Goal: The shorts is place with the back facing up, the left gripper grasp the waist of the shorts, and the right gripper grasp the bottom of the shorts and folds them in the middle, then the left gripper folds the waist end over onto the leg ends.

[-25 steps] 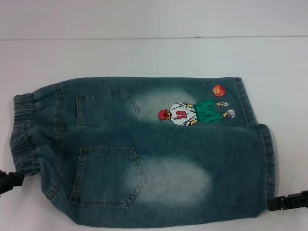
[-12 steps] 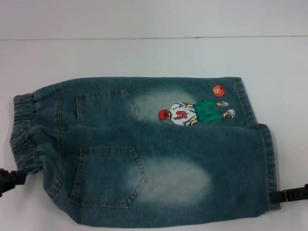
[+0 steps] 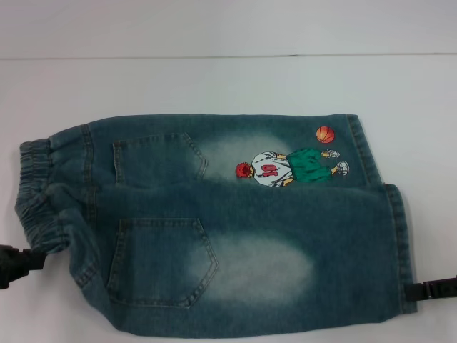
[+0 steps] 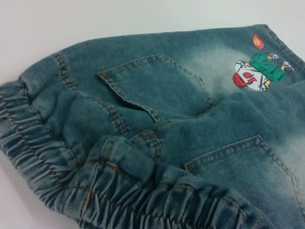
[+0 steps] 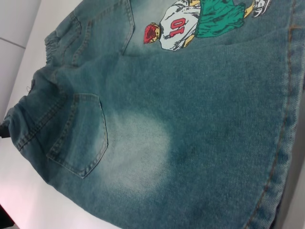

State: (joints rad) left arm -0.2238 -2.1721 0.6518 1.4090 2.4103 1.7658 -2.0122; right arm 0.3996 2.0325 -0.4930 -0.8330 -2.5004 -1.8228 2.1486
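The blue denim shorts (image 3: pixel 235 229) lie flat on the white table, back up, both patch pockets showing. The elastic waist (image 3: pixel 36 193) points left. The leg ends (image 3: pixel 400 243) point right, the far one beside the orange basketball print (image 3: pixel 325 134). My left gripper (image 3: pixel 18 264) touches the near corner of the waist, which fills the left wrist view as ruffled waistband (image 4: pixel 143 200). My right gripper (image 3: pixel 432 289) sits against the near leg hem, and that hem (image 5: pixel 281 143) runs along the right wrist view.
The white table (image 3: pixel 214 86) stretches beyond the shorts to a far edge line (image 3: pixel 228 56). The near side of the shorts runs close to the bottom of the head view.
My left gripper has edged right into the waistband corner, pushing the denim there slightly inward. My right gripper has risen a little and now shows less past the near hem.
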